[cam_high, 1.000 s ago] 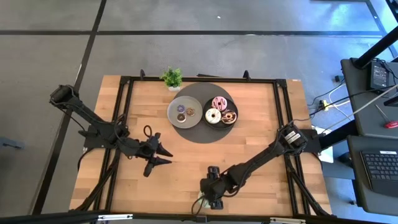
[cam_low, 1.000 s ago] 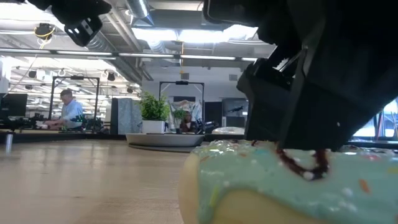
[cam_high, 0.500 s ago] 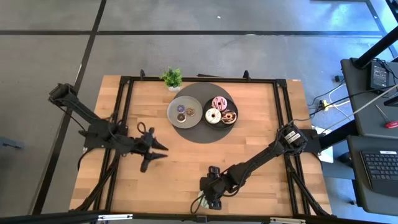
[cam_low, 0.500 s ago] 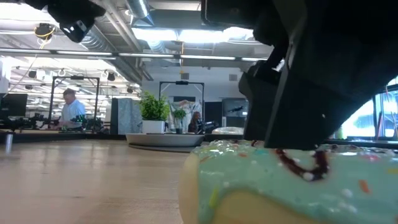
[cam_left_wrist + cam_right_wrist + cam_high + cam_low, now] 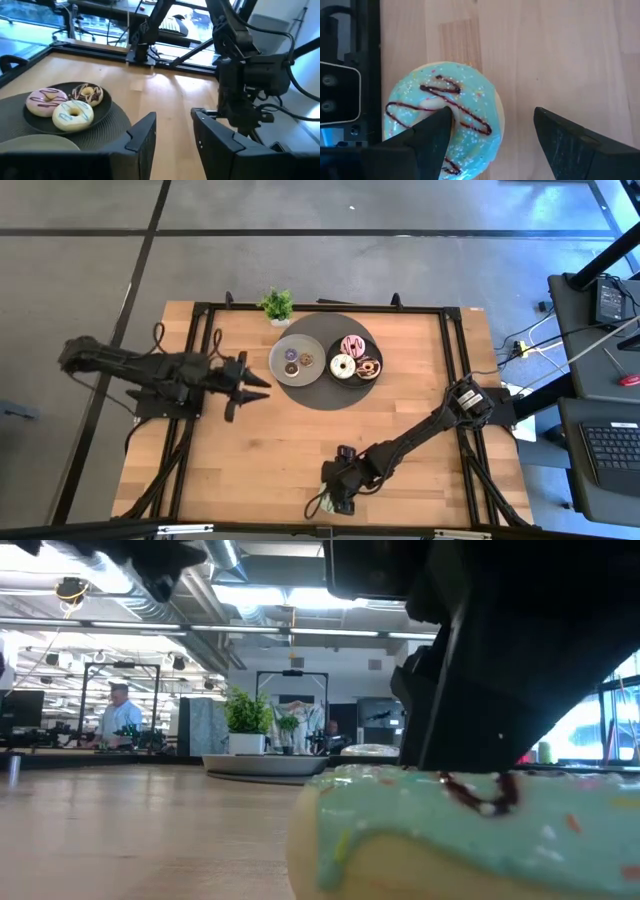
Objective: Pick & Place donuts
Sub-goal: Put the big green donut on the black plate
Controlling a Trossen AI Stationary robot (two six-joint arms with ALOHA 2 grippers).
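Green donut (image 5: 444,117): lies at the worktop's (image 5: 400,420) near edge. Right pincer (image 5: 490,135): fingers spread, directly above it, one over the hole, one past the rim. Advice: descend straight, close gently on the ring wall. Left pincer (image 5: 172,135): spread, drawing up and away from the plates. Legible writing: none.

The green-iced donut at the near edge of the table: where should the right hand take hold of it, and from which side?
The green-iced donut lies flat, icing up, so come from straight above. Grip the ring wall: one finger in the centre hole, one outside the rim. The right hand hangs open above it, one finger already over the hole.
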